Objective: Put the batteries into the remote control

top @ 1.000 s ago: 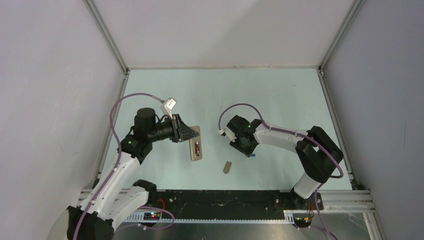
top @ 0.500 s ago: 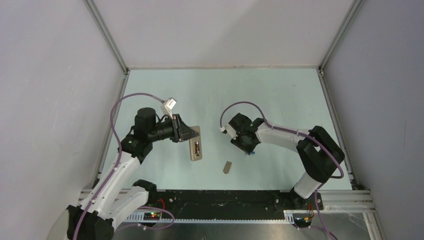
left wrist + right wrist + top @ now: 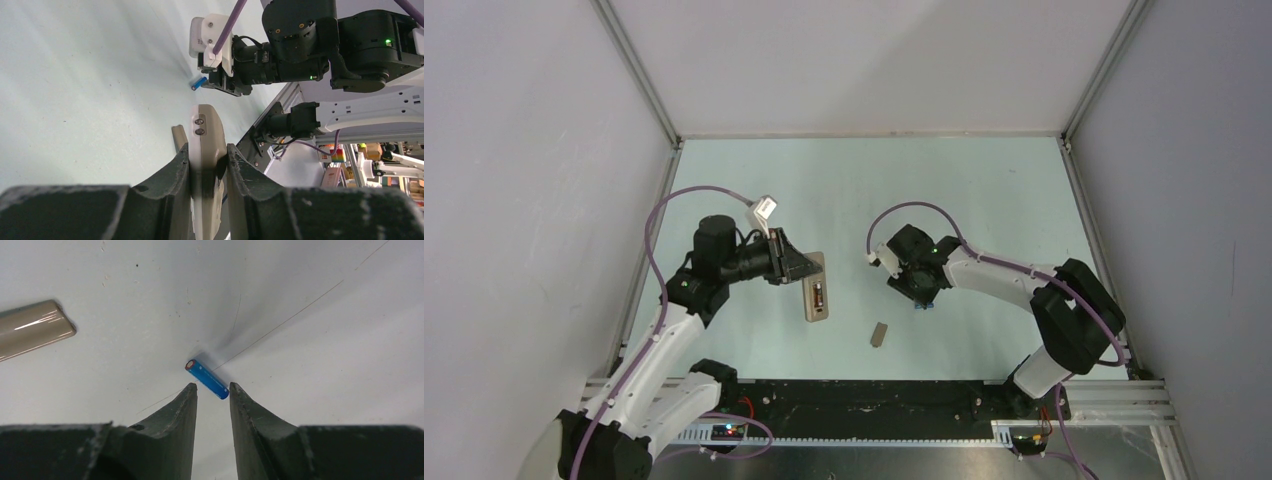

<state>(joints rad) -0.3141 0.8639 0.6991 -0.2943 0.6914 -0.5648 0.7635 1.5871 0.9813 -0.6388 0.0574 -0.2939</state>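
Rail (image 3: 874, 398): black mounting strip along the near edge, with both arm bases bolted to it, one at each end.
Left arm: white and black links climb from the near left corner. The elbow bends close to the left wall, and the dark forearm lies roughly level, pointing right toward the middle.
Right arm: rises from the near right corner and folds at a bulky black elbow. Its white forearm runs left, and the wrist tips down toward the surface.
Cover piece (image 3: 880, 334): small flat beige-grey plastic sliver lying alone, nearer the rail than either gripper and touching nothing.
Left gripper (image 3: 207, 156): dark two-finger jaws pinched tight on the two long sides of the remote control, close to one end.
Remote control (image 3: 816, 298): small oblong beige-grey plastic handset, left of centre, its plain back toward the top camera. A recess in the back holds something dark, too small to identify. Whether the free end rests on the surface cannot be told.
Right gripper (image 3: 212, 391): jaws narrowly apart and gripping nothing, tips lowered to the surface.
Blue battery (image 3: 207, 379): tiny bright blue cylinder lying flat and diagonal, well to the right of the remote control. One end sits at the gap between the right gripper's fingertips (image 3: 186, 399), the red-ringed end pointing away from them.
Table (image 3: 984, 200): pale green sheet reaching back to grey walls.
Cable (image 3: 894, 214): purple lead arching over the right wrist.
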